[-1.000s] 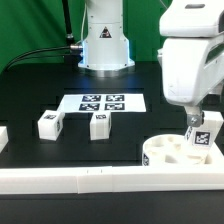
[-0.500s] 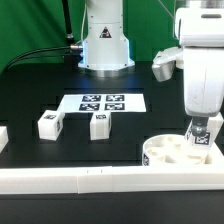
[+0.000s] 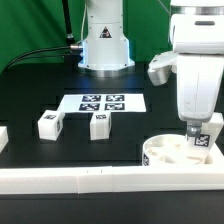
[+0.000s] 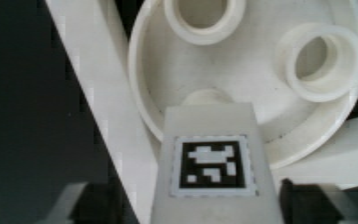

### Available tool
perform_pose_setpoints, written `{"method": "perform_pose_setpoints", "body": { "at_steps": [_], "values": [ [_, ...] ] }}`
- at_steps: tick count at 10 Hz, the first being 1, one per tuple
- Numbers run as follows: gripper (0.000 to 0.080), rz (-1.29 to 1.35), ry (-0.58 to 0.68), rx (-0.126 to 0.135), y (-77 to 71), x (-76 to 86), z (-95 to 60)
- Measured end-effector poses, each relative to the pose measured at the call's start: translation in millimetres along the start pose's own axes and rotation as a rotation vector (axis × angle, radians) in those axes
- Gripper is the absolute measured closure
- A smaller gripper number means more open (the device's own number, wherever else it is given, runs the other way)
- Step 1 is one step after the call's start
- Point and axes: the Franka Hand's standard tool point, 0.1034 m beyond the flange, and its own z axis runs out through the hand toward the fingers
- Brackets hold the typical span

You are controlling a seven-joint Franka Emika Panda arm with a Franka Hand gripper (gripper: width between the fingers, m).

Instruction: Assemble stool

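The round white seat (image 3: 168, 153) lies at the exterior view's right, close behind the front rail. In the wrist view its recesses show on the seat (image 4: 229, 70). A tagged leg (image 3: 204, 141) stands upright at the seat's right edge. My gripper (image 3: 197, 132) comes down on this leg from above, still closing around it. From the wrist camera the leg (image 4: 213, 150) is between the dark fingers, with a gap still at its left side. Two more legs (image 3: 49, 124) (image 3: 99, 124) stand loose on the black table.
The marker board (image 3: 100, 102) lies flat behind the two loose legs. A long white rail (image 3: 80, 180) runs along the front edge, and the same rail (image 4: 91, 90) passes beside the seat. The arm's base (image 3: 105, 40) stands at the back centre.
The arm came down and the wrist turned above the seat. The jaws are closing from wide open around the leg at the seat. The leg and seat stay in place.
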Motion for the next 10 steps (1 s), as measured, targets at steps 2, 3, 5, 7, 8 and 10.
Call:
{"method": "perform_pose_setpoints", "body": {
  "at_steps": [2, 3, 5, 7, 8, 10],
  "values": [
    [0.0462, 0.030, -0.002, 0.003, -0.5, -0.6, 0.2],
    [0.0462, 0.031, -0.002, 0.003, -0.4, -0.8, 0.2],
    [0.0462, 0.122, -0.001, 0.004, -0.4, -0.9, 0.3],
    [0.0462, 0.387, 0.006, 0.004, -1.0, -0.5, 1.0],
    [0.0462, 0.515, 0.010, 0.009, -1.8, 0.5, 1.3],
    [0.0462, 0.721, 0.010, 0.012, -2.3, 0.7, 1.7]
  ]
}}
